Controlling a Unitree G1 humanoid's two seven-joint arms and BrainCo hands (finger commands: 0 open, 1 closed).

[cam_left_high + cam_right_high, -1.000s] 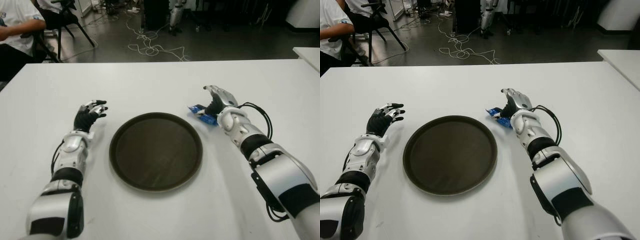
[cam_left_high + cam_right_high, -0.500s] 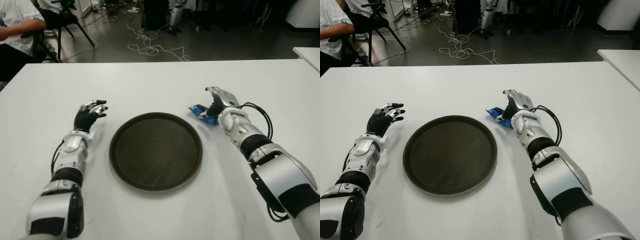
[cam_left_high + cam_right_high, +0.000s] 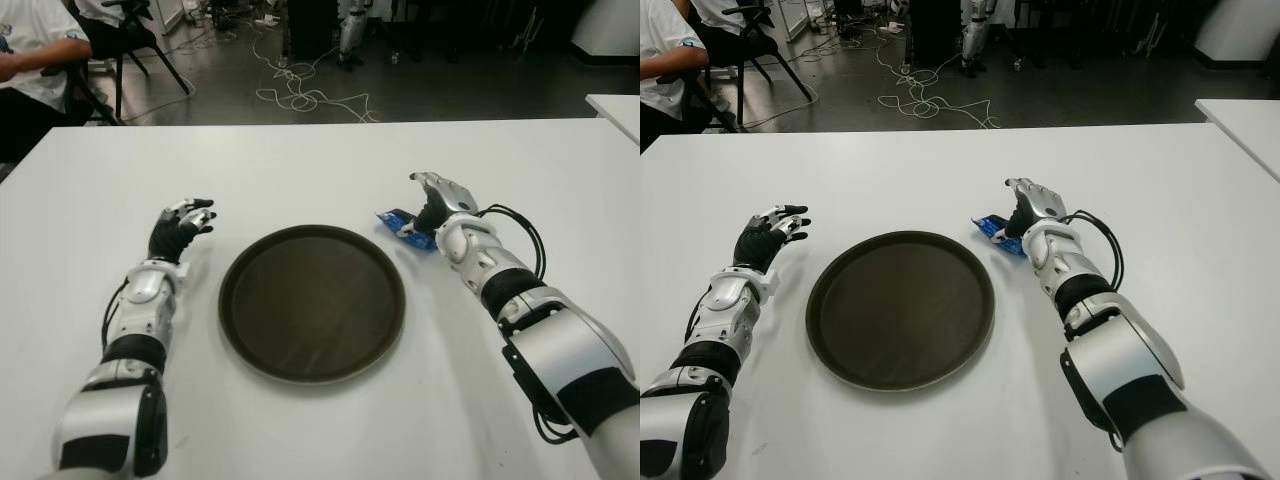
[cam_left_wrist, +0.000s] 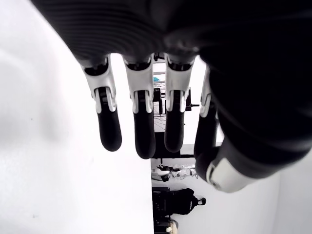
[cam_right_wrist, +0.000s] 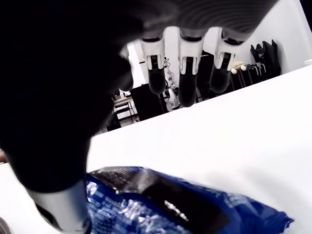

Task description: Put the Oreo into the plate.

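Note:
The Oreo is a blue packet lying on the white table, just off the right rim of the round dark plate, which holds nothing. My right hand hovers over the packet's right end. In the right wrist view its fingers stretch out above the packet and the thumb hangs close beside it, with no grasp closed. My left hand shows to the left of the plate, its fingers extended and holding nothing.
A person in a white shirt sits on a chair beyond the table's far left corner. Cables lie on the floor behind the table. The corner of a second white table shows at the far right.
My right hand has edged slightly to the right over the packet. The packet, the plate and my left hand stay where they were.

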